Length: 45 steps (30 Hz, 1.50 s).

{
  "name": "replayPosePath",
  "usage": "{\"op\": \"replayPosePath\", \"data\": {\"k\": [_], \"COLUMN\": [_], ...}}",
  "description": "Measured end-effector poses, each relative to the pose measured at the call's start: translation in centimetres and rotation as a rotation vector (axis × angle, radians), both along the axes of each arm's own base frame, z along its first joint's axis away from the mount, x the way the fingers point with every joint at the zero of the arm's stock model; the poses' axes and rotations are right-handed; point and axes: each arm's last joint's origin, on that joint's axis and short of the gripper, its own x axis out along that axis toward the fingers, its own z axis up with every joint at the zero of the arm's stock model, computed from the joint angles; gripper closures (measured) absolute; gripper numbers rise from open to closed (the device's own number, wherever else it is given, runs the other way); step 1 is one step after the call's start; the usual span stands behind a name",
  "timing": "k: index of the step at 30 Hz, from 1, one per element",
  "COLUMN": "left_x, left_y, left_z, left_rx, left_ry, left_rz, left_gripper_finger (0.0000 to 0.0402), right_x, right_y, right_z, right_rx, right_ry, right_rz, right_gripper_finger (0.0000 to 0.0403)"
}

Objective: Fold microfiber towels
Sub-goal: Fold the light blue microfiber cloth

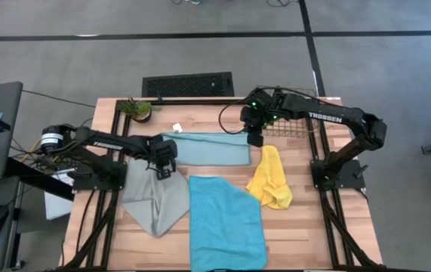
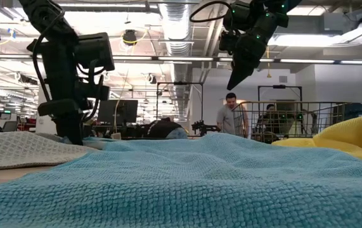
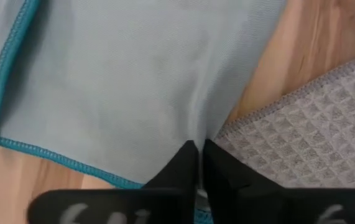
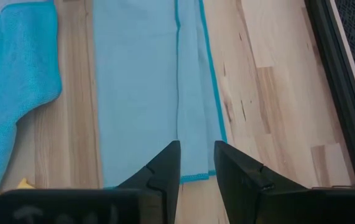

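Apparently the wire basket [image 1: 290,127] holds nothing visible; view partial.

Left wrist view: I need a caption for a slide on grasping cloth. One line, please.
Left pincer shut on the pale blue towel's edge, beside the grey-green towel on the table.

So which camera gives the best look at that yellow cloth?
The high view: the whole yellow towel lies crumpled there beside the cyan towel. The low view catches only its rumpled side at the picture's edge, the right wrist view a sliver, the left wrist view nothing.
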Motion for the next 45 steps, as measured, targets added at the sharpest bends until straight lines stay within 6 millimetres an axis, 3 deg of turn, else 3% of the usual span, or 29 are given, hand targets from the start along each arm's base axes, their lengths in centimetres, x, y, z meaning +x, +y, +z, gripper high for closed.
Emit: {"op": "replayPosePath", "data": {"k": [15,28,39,45], "left_x": [2.8,1.2,1.1,1.9], "left_y": [0.8,0.4,0.4,0.5], "left_z": [5.1,2.4,1.8,3.5], "left_rx": [0.036,-0.027,-0.025,-0.037], "left_ry": [-0.042,-0.009,-0.025,-0.042], "left_rz": [-0.039,0.043,0.051,0.074], "left_gripper_finger": [0.0399,0.0393,0.0298,0.0274], "right_x": [0.1,0.1,0.1,0.1], "right_y": [-0.1,-0.1,-0.1,0.0], "right_z": [0.1,0.1,0.1,0.1], "right_rx": [-0.007,-0.011,-0.011,-0.010], "right_ry": [-0.016,-0.015,-0.014,-0.012], "right_rz": [0.000,0.007,0.007,0.007], "right_gripper_finger": [0.0281,0.0281,0.0281,0.0281]}}
